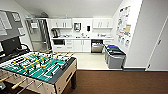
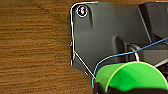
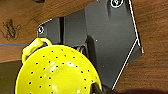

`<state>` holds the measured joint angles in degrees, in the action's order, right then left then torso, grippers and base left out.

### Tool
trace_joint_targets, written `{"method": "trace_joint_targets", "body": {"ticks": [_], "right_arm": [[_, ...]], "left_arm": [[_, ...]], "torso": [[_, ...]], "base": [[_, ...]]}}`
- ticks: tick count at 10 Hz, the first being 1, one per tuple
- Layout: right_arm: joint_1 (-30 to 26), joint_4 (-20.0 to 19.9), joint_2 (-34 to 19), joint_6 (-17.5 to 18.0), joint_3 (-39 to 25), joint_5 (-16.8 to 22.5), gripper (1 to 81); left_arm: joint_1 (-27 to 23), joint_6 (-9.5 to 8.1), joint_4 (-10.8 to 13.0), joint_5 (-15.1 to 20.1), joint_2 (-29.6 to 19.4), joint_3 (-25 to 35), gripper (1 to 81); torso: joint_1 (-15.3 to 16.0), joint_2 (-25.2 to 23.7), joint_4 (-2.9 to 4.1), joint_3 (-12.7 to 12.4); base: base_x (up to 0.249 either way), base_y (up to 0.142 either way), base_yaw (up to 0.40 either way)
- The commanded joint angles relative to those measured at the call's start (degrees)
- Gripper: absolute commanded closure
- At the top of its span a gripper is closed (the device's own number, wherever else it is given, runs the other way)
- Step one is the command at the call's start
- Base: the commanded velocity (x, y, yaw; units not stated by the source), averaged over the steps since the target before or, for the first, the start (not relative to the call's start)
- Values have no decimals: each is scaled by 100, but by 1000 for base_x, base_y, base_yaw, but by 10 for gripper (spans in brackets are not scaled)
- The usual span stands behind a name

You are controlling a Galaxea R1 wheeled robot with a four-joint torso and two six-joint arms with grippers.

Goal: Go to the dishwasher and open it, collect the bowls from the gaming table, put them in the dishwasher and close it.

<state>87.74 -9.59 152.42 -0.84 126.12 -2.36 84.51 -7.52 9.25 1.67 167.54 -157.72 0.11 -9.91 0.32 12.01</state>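
The dishwasher (image 1: 97, 47) sits under the counter at the far end of the kitchenette, with a dark gap showing above its steel front. A bright green bowl (image 2: 130, 76) hangs close under my left wrist above the brown wood-look floor, with my left gripper (image 2: 112, 89) shut on its rim. A yellow perforated bowl (image 3: 57, 73) with a loop handle fills the right wrist view, and my right gripper (image 3: 98, 89) is shut on its edge. The gaming table is in view.
A table-football table (image 1: 37, 66) with a green pitch and rods stands close at the front left. Grey bins (image 1: 115, 57) line the right wall before the counter. White cabinets (image 1: 75, 45) flank the dishwasher. Brown floor leads to pale kitchen tiles (image 1: 90, 61).
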Motion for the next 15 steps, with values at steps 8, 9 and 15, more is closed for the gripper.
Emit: {"method": "trace_joint_targets", "body": {"ticks": [8,9,15], "right_arm": [[-313,124,-69,-21,-1,351,811],[-287,124,-69,-21,16,342,811],[-278,133,-60,-21,25,342,811]], "left_arm": [[-263,14,59,316,-35,-40,811],[-263,14,59,316,-35,-40,811],[-263,14,59,316,-35,-40,811]], "torso": [[-11,0,0,0],[-11,0,0,0],[-11,0,0,0]], "base": [[191,-80,0],[190,-64,0],[182,0,0]]}}
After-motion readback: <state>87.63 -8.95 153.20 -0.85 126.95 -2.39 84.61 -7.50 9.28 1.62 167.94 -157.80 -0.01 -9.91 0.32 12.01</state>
